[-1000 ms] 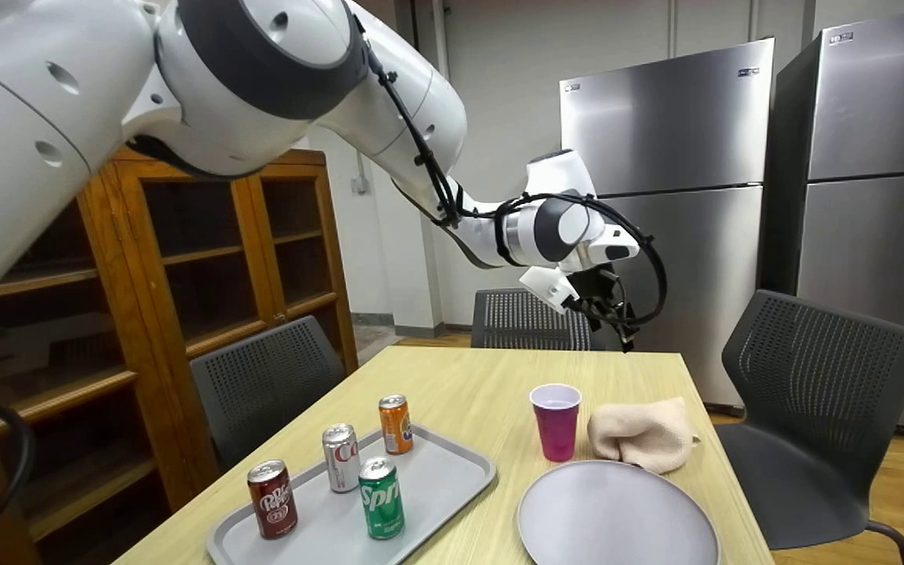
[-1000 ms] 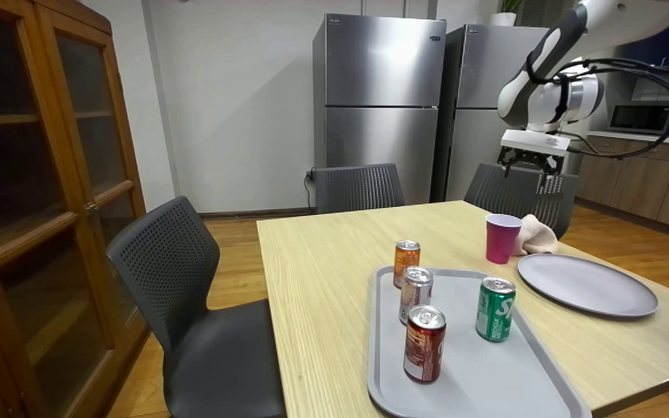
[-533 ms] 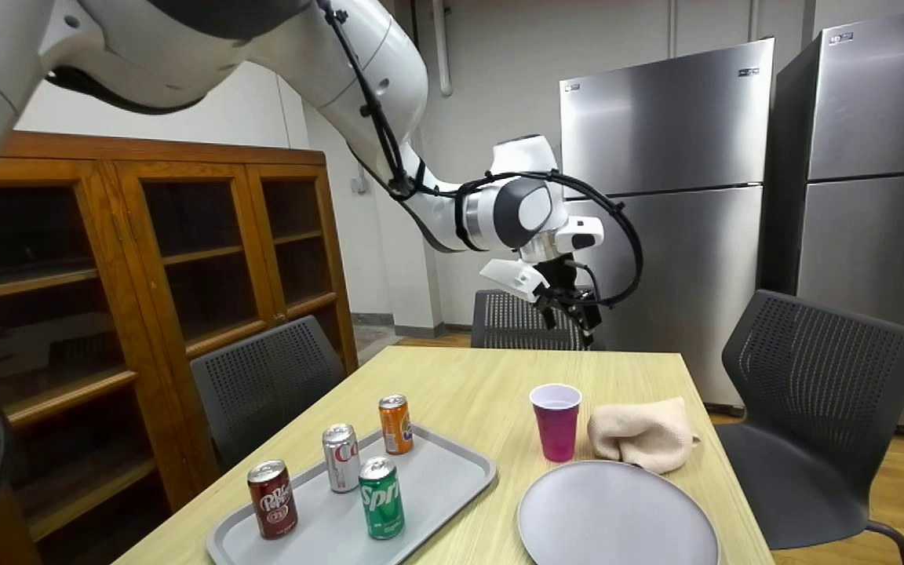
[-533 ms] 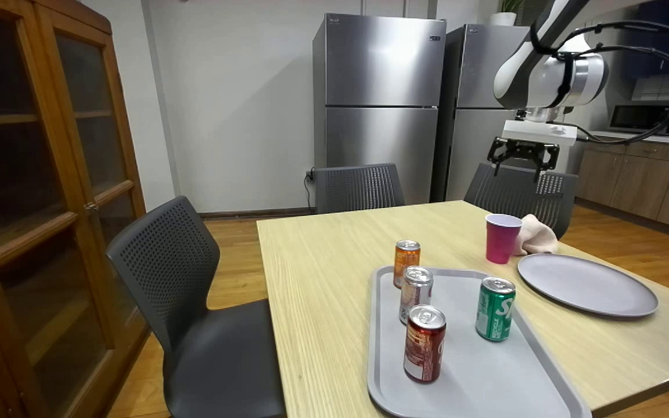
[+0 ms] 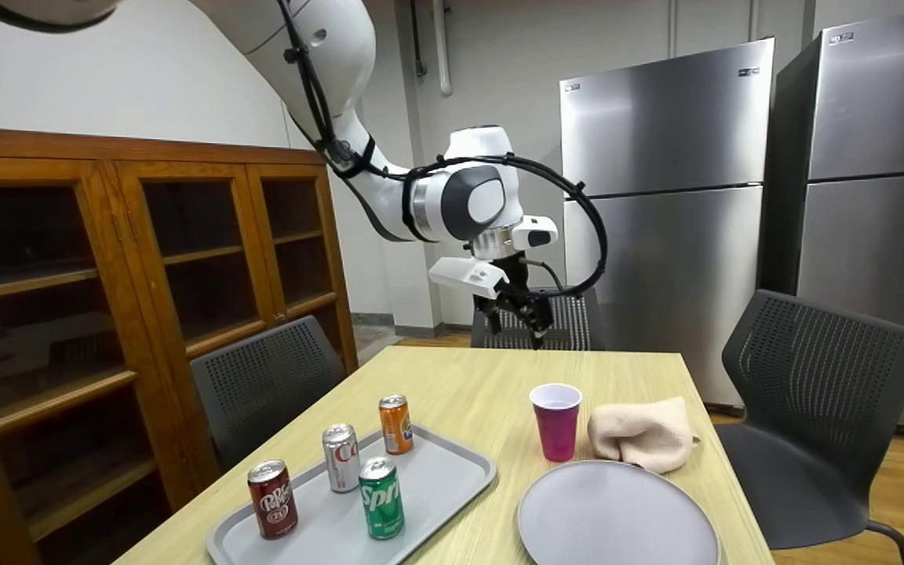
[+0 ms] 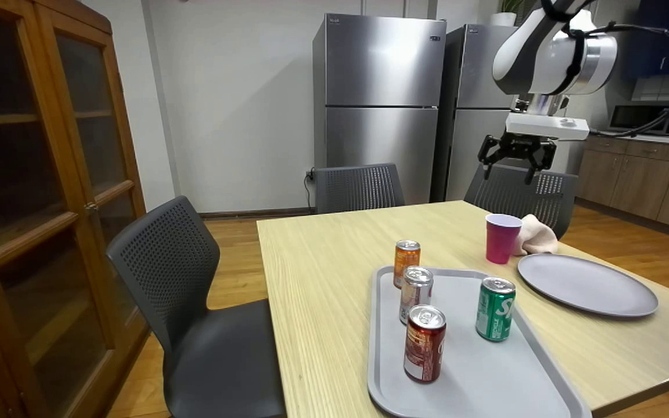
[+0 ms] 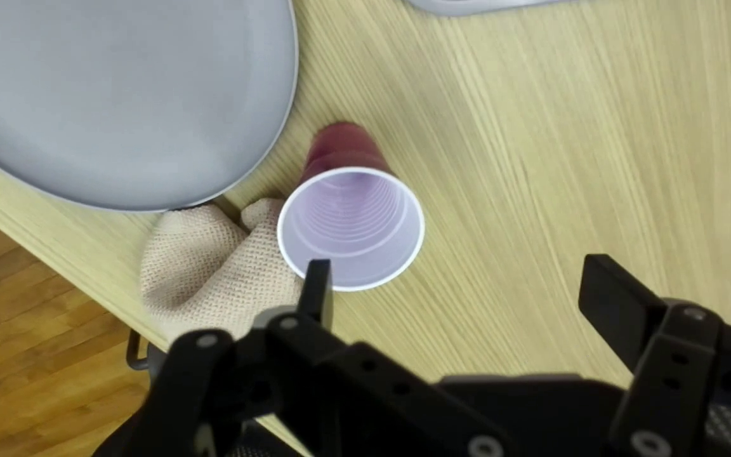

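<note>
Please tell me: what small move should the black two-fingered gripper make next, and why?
I would probably shift the open black gripper sideways, before any lowering, until the upright magenta tapered plastic cup lies midway between its fingers. The gripper is empty and hangs higher than the cup; in the wrist view one finger overlaps the cup while the other stands well clear.

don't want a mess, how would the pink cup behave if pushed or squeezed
The pink cup may tip if pushed high, since it narrows downward. It looks thin-rimmed, so might flex when squeezed. No contents show, so it's probably light.
</note>
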Robot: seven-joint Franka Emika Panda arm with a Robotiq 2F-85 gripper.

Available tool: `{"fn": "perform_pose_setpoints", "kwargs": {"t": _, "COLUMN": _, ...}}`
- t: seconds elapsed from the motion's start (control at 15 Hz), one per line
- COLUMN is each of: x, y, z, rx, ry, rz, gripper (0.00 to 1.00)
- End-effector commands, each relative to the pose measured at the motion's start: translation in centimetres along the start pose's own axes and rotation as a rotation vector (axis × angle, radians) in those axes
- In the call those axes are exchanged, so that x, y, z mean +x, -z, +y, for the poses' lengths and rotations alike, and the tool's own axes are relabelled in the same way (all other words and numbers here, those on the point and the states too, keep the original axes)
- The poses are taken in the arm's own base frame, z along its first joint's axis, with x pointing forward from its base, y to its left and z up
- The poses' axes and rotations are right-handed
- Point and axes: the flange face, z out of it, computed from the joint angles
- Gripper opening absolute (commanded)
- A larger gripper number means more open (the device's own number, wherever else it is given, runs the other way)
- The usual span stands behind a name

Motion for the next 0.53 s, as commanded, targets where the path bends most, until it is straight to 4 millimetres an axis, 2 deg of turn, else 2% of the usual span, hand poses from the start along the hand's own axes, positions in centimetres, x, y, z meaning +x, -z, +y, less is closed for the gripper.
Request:
{"fn": "perform_pose_setpoints", "kwargs": {"t": 0.0, "x": -3.4, "y": 2.2, "z": -1.2, "rx": 0.025, "ry": 0.106, "rz": -0.012, "gripper": 1.0}}
{"fn": "perform_pose_setpoints", "kwargs": {"t": 0.47, "x": -7.2, "y": 3.3, "z": -4.4, "rx": 0.053, "ry": 0.222, "rz": -0.039, "gripper": 1.0}}
